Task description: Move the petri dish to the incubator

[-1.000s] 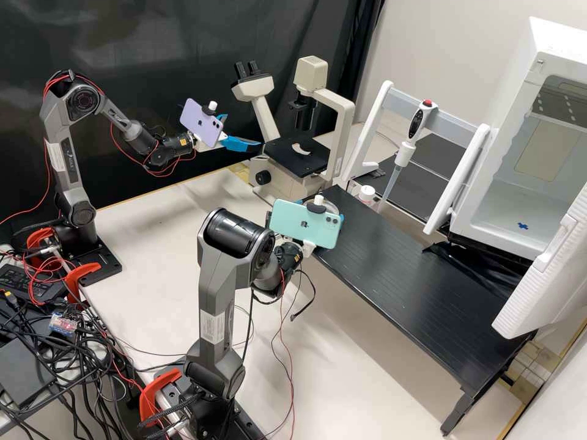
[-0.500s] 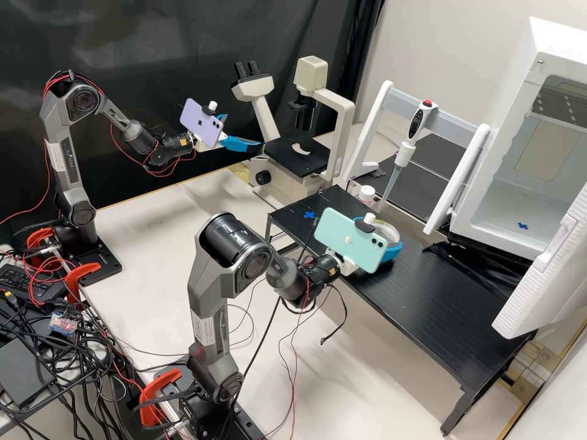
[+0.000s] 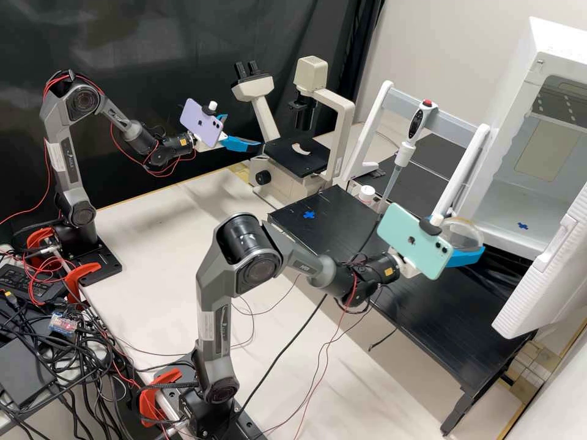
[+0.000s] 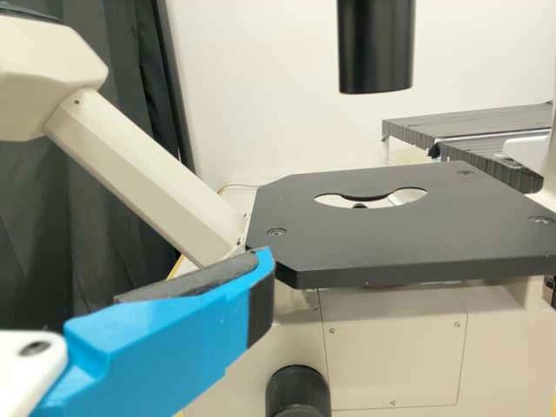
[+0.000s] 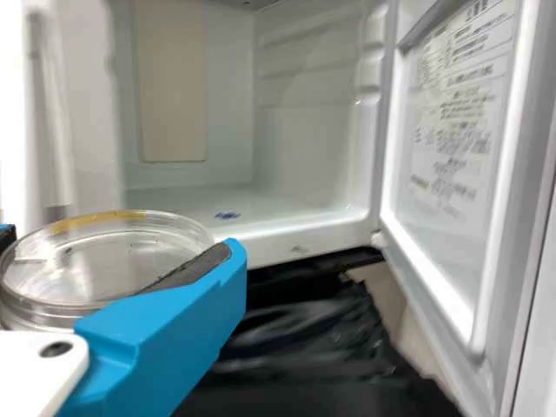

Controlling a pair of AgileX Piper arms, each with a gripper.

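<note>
Over by the microscope (image 3: 293, 160), the left gripper (image 3: 243, 131) hung with its blue fingers parted, empty as far as I could make out. Further along, a red-topped pipette (image 3: 406, 154) leaned slightly. And there was the petri dish (image 3: 461, 233), up off the black platform (image 3: 452, 305), the right gripper (image 3: 466, 236) closed and pinching it! Just beyond sat the incubator (image 3: 520, 79), door (image 3: 550, 269) wide, a blue cross (image 3: 523, 226) on its floor.
</note>
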